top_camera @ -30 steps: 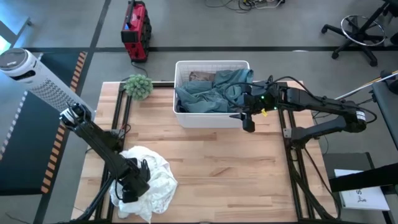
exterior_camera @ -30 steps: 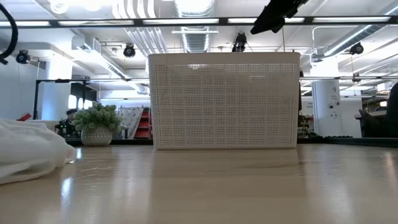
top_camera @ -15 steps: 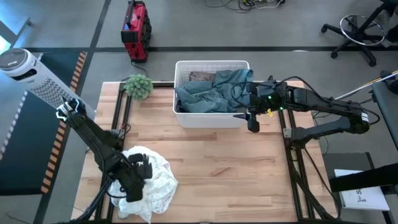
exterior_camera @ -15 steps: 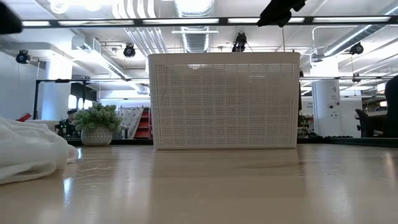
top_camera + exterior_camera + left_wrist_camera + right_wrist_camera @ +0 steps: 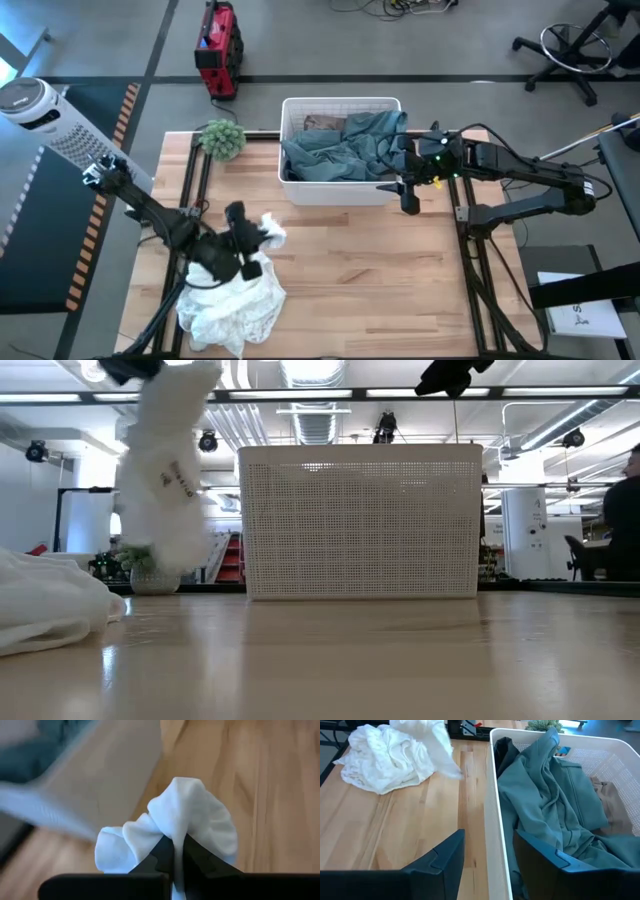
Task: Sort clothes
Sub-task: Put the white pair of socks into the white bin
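Open: bare table [image 5: 380, 270] centre and right | Blocked: bin [image 5: 340, 192] at far edge, white garment [image 5: 235, 305] heaped near left, right gripper [image 5: 407, 200] beside bin's right corner

Two dark, slender jointed arms with matte black links. The left arm [image 5: 150, 212] carries a pale fitting at its rear joint. The right arm [image 5: 520, 170] bears looping black cables, a small green light and a yellow mark near its wrist, and a white label farther back.

Overhead, table-level, wrists — (all share bin [image 5: 340, 150]).
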